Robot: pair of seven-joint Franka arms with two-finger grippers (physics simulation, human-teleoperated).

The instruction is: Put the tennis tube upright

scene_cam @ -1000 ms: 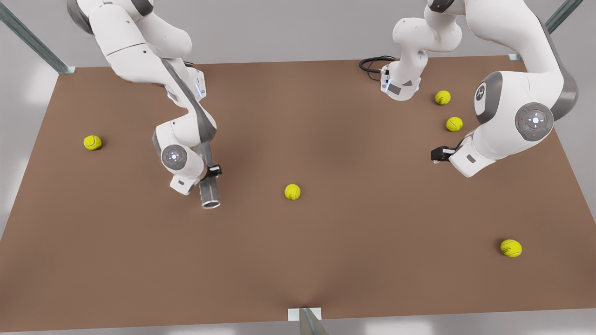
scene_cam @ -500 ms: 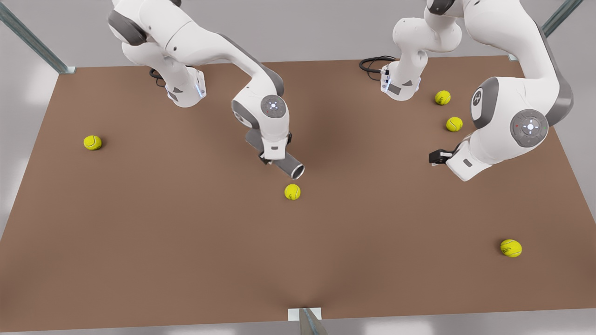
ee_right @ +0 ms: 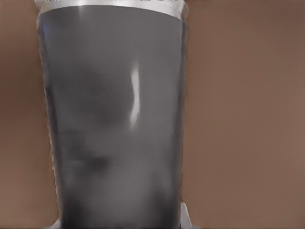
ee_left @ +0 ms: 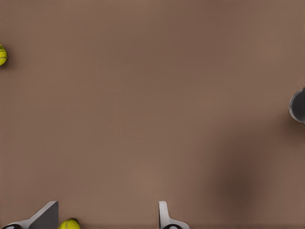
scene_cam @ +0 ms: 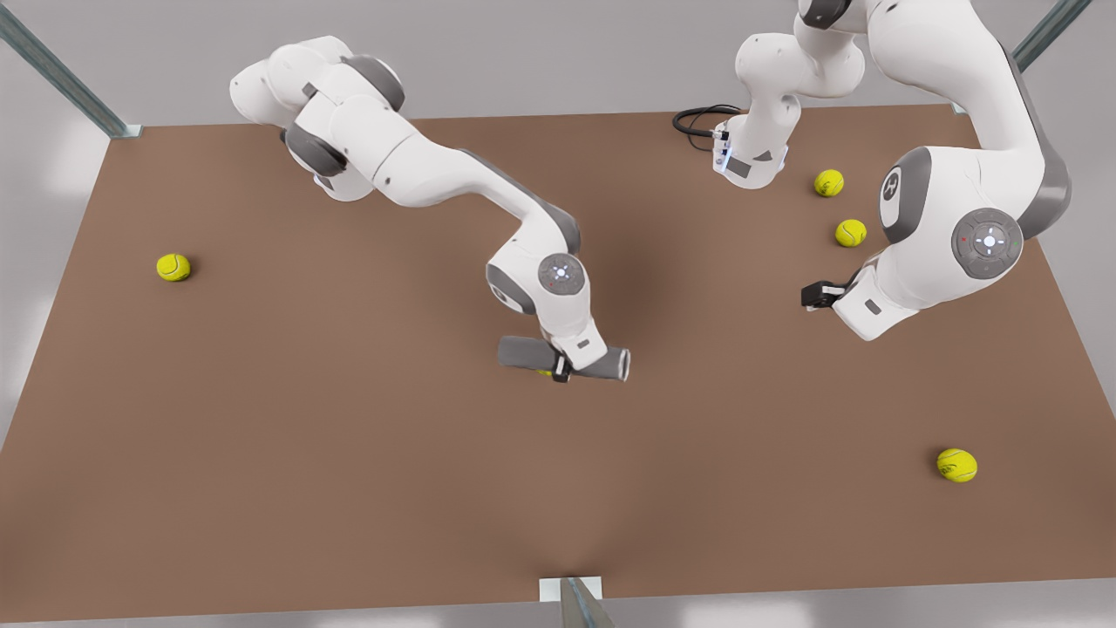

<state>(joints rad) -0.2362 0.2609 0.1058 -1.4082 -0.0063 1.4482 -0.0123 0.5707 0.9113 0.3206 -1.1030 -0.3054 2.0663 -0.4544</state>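
Note:
The tennis tube [scene_cam: 523, 353] is a plain grey cylinder held level above the middle of the table, its length running across the front view. My right gripper [scene_cam: 561, 368] is shut on it near its middle. In the right wrist view the tube [ee_right: 114, 124] stands close before the camera, its pale rim at the far end. A tennis ball [scene_cam: 545, 372] peeks out from under the tube. My left gripper [scene_cam: 815, 295] waits at the front view's right, above the table. It is open, and its fingers [ee_left: 47, 217] stand wide apart.
Tennis balls lie on the brown table [scene_cam: 261, 453]: one at the front view's left [scene_cam: 173, 267], two at the back right [scene_cam: 829, 183] [scene_cam: 851, 233], one at the front right [scene_cam: 956, 465]. A black cable [scene_cam: 697, 118] curls beside the right-hand arm's base.
My right arm swung the tube from the front view's left to the table's middle. The tube turned from pointing at the camera to lying crosswise over the middle ball. The left arm barely shifted.

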